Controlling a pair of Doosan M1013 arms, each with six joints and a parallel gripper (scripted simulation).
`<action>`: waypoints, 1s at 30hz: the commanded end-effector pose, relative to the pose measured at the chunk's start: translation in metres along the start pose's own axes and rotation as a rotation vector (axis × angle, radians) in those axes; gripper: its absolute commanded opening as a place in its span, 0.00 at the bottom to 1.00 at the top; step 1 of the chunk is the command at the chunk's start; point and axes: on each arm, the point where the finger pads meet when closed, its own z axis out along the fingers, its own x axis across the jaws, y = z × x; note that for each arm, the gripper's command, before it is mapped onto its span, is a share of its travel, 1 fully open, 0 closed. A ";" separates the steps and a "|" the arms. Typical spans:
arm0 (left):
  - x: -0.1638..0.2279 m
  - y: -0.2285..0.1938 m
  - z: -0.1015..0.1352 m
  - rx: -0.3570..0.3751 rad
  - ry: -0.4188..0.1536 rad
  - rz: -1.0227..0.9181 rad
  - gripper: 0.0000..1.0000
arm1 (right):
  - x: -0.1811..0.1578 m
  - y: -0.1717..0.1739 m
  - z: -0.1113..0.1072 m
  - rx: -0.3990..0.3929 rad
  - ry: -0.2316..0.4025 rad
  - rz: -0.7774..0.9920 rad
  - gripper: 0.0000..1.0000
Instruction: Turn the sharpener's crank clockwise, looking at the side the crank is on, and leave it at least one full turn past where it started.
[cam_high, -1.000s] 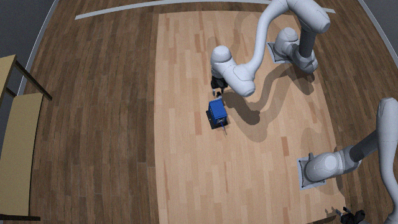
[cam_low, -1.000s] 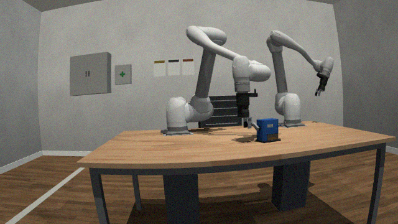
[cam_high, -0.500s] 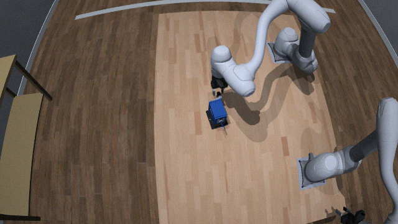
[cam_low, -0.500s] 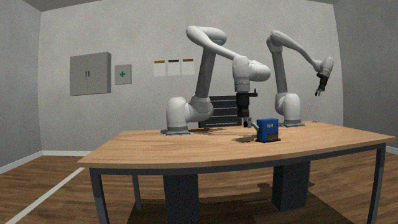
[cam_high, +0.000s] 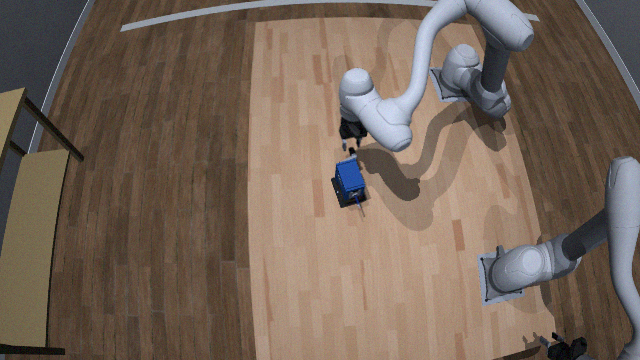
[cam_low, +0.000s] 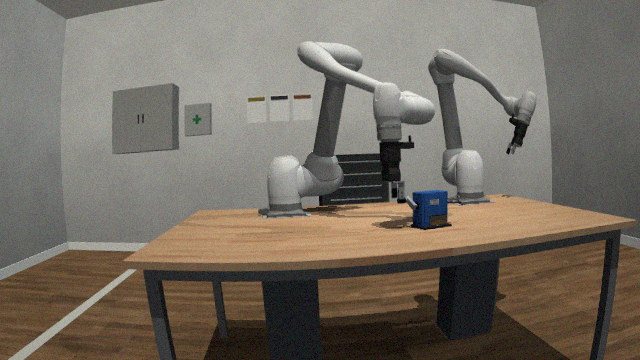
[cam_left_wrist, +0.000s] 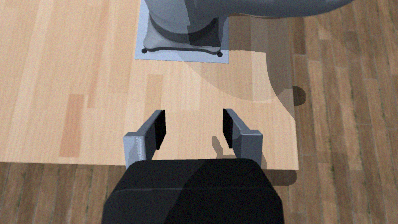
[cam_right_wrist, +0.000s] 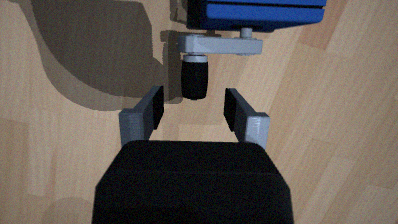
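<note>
The blue sharpener stands upright on the table. Its grey crank arm slants up and outward from the body. The black crank knob sticks out toward the right gripper. My right gripper points down at the knob and is open. In the right wrist view the knob's end reaches between the fingertips, with a gap on both sides. My left gripper is open and empty, far from the sharpener, high near the table's edge.
A thin rod sticks out of the sharpener's side opposite the crank. The left arm's base and the right arm's base stand along one side of the wooden table. The right arm reaches over the table beside the sharpener.
</note>
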 end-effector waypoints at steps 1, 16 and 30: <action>0.000 0.000 0.000 -0.001 0.000 0.000 1.00 | 0.000 0.000 -0.005 0.001 0.001 0.000 0.97; 0.000 0.000 0.000 -0.001 0.000 0.000 1.00 | 0.000 0.000 -0.039 0.001 0.001 0.000 0.97; 0.000 0.000 0.000 -0.001 0.000 0.000 1.00 | 0.000 0.000 -0.045 0.001 0.001 0.000 0.00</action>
